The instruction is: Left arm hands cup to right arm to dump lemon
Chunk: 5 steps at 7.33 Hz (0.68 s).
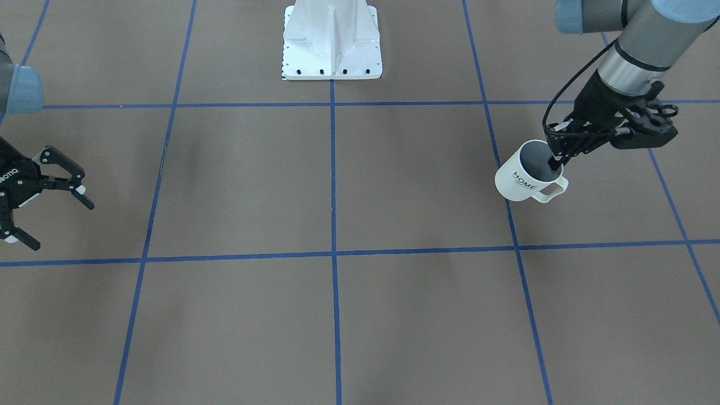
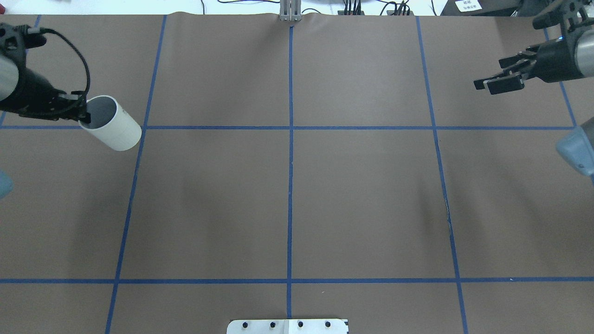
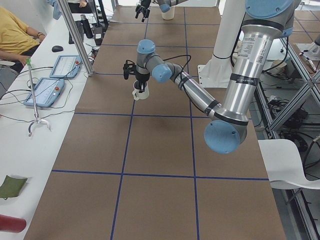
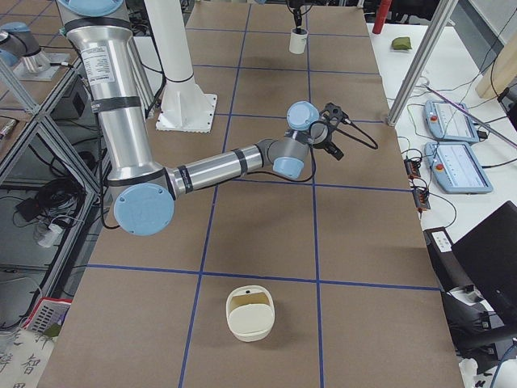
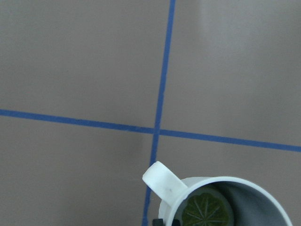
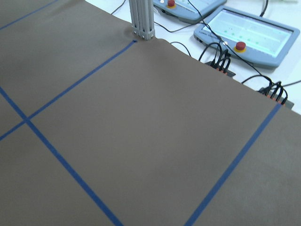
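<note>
The off-white cup (image 1: 526,179) with black "HOME" lettering hangs tilted above the table on my left side. My left gripper (image 1: 557,159) is shut on its rim, one finger inside. The overhead view shows the cup (image 2: 115,124) and the left gripper (image 2: 82,115) at the far left. The left wrist view shows the cup (image 5: 225,180) with its handle (image 5: 162,181) and the yellow-green lemon slice (image 5: 206,210) lying inside. My right gripper (image 1: 59,222) is open and empty at the other side of the table. It also shows in the overhead view (image 2: 494,73), far from the cup.
The white robot base (image 1: 332,42) stands at the table's middle back edge. A cream container (image 4: 250,314) sits on the table near its right end. Control tablets (image 6: 249,35) and a metal post (image 6: 142,21) line the operators' edge. A seated person (image 3: 15,35) is beside the table.
</note>
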Motion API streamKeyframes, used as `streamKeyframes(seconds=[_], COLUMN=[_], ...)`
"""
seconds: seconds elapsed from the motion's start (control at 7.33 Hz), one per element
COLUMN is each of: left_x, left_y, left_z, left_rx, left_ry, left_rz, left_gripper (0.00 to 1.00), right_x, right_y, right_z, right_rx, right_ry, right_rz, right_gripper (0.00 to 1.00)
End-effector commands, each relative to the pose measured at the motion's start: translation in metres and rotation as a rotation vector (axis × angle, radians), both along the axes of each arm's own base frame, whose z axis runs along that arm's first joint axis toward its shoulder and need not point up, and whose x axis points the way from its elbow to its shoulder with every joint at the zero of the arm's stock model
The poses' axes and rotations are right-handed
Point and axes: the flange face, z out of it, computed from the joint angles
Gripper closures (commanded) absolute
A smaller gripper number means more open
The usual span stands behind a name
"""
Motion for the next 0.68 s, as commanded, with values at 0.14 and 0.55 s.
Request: streamKeyframes(seconds=[0.14,0.55], left_x=[0.020,0.052], left_y=[-0.029,-0.069], left_z=[-0.085,-0.149], left_rx=[0.008,-0.043], left_ry=[0.035,0.083], left_rz=[-0.015,-0.073], left_gripper=[1.00,1.00], right_x=[-0.128,-0.248], right_y=[0.008,0.067], right_z=[-0.082,-0.177], right_rx=[0.241,0.345], right_ry=[-0.068,-0.161], right_rz=[0.117,0.282], right_gripper=[0.02,0.04])
